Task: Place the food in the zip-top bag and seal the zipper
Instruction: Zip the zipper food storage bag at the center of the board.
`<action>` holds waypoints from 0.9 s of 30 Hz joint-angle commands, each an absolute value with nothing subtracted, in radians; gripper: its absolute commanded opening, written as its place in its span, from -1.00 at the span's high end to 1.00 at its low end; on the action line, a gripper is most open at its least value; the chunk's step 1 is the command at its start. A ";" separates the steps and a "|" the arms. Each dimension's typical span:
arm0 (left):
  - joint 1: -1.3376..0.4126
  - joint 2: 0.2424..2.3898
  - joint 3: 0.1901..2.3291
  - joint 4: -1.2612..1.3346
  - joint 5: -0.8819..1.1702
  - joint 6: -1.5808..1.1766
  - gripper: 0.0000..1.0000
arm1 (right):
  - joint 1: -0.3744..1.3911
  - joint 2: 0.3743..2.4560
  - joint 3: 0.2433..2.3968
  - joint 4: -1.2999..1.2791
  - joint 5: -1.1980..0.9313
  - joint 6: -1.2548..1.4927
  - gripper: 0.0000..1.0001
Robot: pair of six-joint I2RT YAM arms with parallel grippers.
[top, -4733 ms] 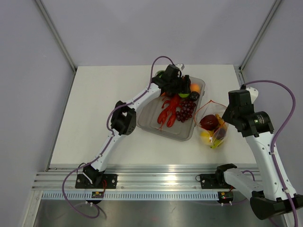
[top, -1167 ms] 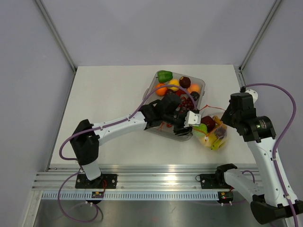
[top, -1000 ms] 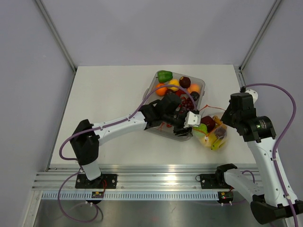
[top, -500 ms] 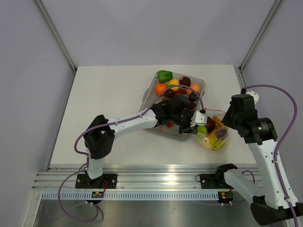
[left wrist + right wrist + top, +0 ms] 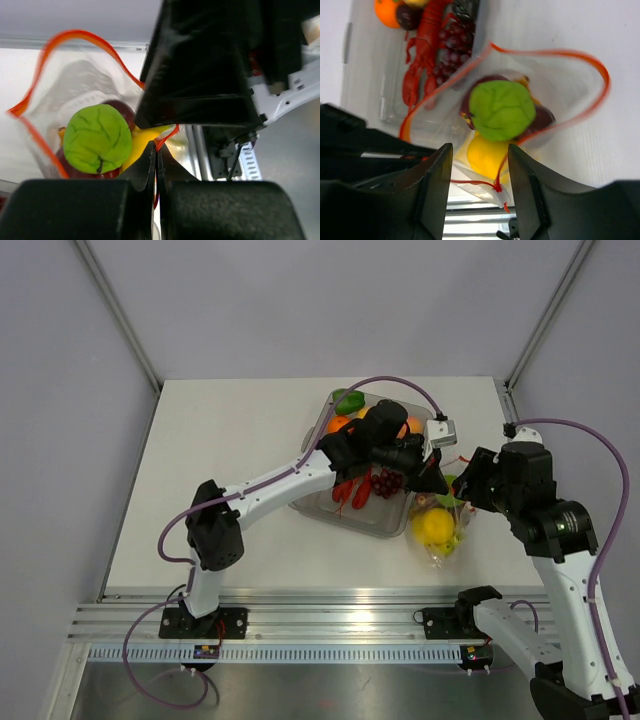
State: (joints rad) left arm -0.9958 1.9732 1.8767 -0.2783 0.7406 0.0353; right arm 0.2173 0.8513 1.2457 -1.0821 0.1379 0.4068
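Observation:
The zip-top bag (image 5: 441, 538) hangs right of the tray, its mouth open and its orange-red zipper (image 5: 75, 34) curving round it. Inside lie a green fruit (image 5: 502, 110), a yellow fruit (image 5: 486, 152) and dark red fruit. My left gripper (image 5: 156, 150) is shut on the zipper edge at the bag's near rim. My right gripper (image 5: 480, 167) stands open close beside it. The bag's zipper corner (image 5: 496, 188) dangles between its fingers, untouched. Both grippers meet over the bag in the top view, left gripper (image 5: 432, 476) and right gripper (image 5: 462, 490).
The rigid clear tray (image 5: 318, 502) left of the bag holds a red lobster (image 5: 354, 490), purple grapes (image 5: 388, 481), oranges and a green pepper (image 5: 348, 400). The aluminium rail (image 5: 330, 620) runs along the table's near edge.
My left gripper shut on the bag's zipper edge and moved up and back. My right gripper let go of the bag and opened. The bag now hangs from my left gripper.

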 commanded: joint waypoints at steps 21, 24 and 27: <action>-0.959 2.010 1.879 0.048 0.862 -0.245 1.00 | 0.222 0.698 1.255 -1.160 0.232 0.400 -0.16; -0.960 2.010 1.881 0.046 0.867 -0.245 1.00 | 0.222 0.687 1.217 -1.122 0.218 0.425 -0.12; -0.957 2.008 1.881 0.041 0.868 -0.247 1.00 | 0.222 0.692 1.186 -1.094 0.221 0.442 -0.09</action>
